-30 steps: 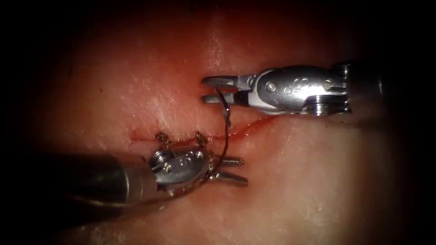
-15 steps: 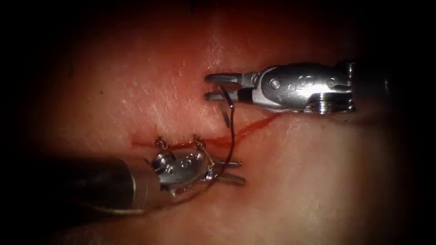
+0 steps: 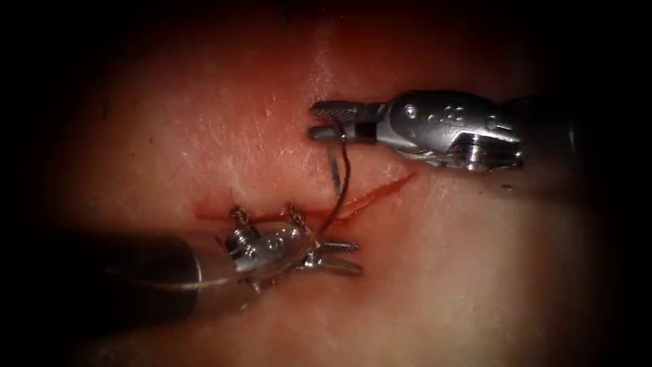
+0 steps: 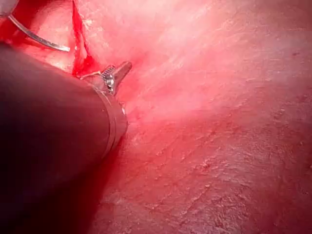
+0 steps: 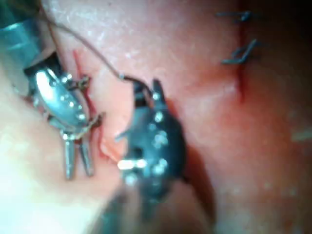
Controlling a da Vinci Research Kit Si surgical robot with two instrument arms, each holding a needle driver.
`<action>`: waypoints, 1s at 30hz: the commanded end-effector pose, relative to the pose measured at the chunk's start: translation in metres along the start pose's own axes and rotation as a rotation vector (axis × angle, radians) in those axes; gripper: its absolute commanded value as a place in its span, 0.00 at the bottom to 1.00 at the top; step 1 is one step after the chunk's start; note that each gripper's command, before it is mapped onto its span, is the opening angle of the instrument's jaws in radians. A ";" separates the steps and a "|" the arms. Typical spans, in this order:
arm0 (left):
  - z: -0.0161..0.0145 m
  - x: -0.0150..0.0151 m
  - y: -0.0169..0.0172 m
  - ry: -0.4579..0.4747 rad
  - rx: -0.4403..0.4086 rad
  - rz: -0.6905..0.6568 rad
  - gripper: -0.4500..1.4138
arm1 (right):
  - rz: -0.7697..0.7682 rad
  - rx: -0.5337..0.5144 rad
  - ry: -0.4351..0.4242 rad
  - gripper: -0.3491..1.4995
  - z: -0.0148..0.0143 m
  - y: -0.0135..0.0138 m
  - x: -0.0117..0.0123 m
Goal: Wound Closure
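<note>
The right pincer [image 3: 326,121], shut on the needle [image 3: 337,170] near its upper end, has been lifting it slightly above the cut [image 3: 367,197], its tip hanging free of the tissue [image 3: 238,122], while the left pincer [image 3: 343,257] is waiting half-open, empty, below.

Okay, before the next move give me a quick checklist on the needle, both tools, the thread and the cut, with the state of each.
1. Right tool holds the needle near one end: ok.
2. Needle out of the tissue, hanging above the cut: ok.
3. Left tool open, holding nothing: ok.
4. Thread runs from the needle toward the left tool: ok.
5. Thread free of the left tool's jaws: cannot tell.
6. Two stitches across the cut's left part: ok.
</note>
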 end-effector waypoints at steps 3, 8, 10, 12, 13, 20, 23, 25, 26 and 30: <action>0.0006 -0.0002 -0.0001 0.000 -0.004 -0.002 0.40 | 0.022 0.040 -0.046 0.00 0.0014 0.0000 -0.0006; 0.0004 0.0001 0.0000 -0.001 -0.011 -0.005 0.40 | 0.020 0.079 -0.082 0.00 0.0023 -0.0010 -0.0023; 0.0003 0.0002 0.0000 -0.001 -0.011 -0.005 0.40 | 0.033 0.091 -0.087 0.00 0.0025 -0.0014 -0.0028; 0.0003 0.0002 0.0000 -0.003 -0.008 -0.005 0.40 | 0.051 0.104 -0.089 0.00 0.0024 -0.0015 -0.0031; 0.0003 0.0002 0.0000 -0.003 -0.008 -0.005 0.40 | 0.056 0.103 -0.089 0.00 0.0023 -0.0015 -0.0030; 0.0003 0.0002 0.0000 -0.003 -0.008 -0.005 0.40 | 0.193 0.100 -0.063 0.00 0.0011 -0.0003 -0.0015; 0.0003 0.0002 0.0000 -0.003 -0.008 -0.005 0.40 | 0.267 0.112 -0.043 0.00 0.0005 0.0004 -0.0008; 0.0003 0.0002 0.0000 -0.006 -0.007 -0.005 0.40 | 0.304 0.116 -0.041 0.00 0.0003 0.0010 -0.0004; 0.0003 0.0002 0.0000 -0.006 -0.007 -0.005 0.40 | 0.304 0.117 -0.040 0.00 0.0002 0.0012 -0.0002; 0.0003 0.0002 0.0000 -0.006 -0.007 -0.005 0.40 | 0.312 0.135 -0.028 0.00 0.0003 0.0015 -0.0001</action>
